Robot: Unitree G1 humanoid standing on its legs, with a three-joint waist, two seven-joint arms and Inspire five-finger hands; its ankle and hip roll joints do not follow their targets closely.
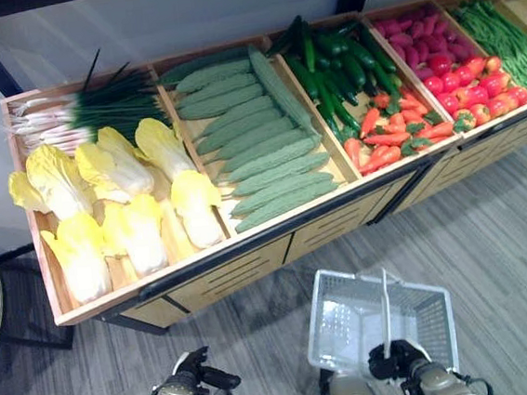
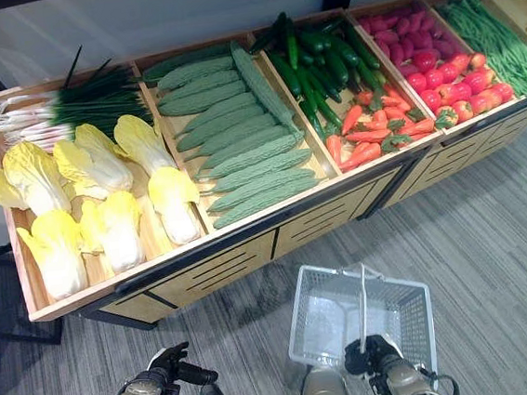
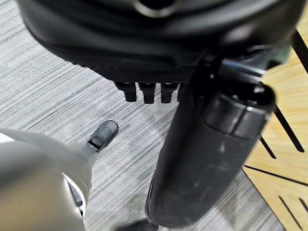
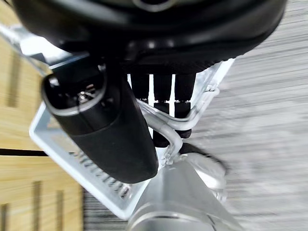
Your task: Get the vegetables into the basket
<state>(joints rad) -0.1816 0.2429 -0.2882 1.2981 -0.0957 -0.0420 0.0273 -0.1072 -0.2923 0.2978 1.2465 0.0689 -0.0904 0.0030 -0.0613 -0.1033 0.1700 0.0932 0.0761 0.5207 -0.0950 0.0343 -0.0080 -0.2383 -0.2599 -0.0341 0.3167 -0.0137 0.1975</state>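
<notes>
Shop: wooden produce stand (image 1: 252,269), vegetables

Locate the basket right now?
In the left eye view the white wire basket hangs low right of centre over the floor, its handle in the right hand, just before the wooden vegetable stand.

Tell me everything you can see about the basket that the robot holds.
The basket is a white, rectangular mesh one that looks like plastic, with a thin pale handle arching over it. It looks empty and hangs upright above the grey floor, in front of the wooden vegetable stand. The right hand is curled round the handle; nothing else touches it.
</notes>
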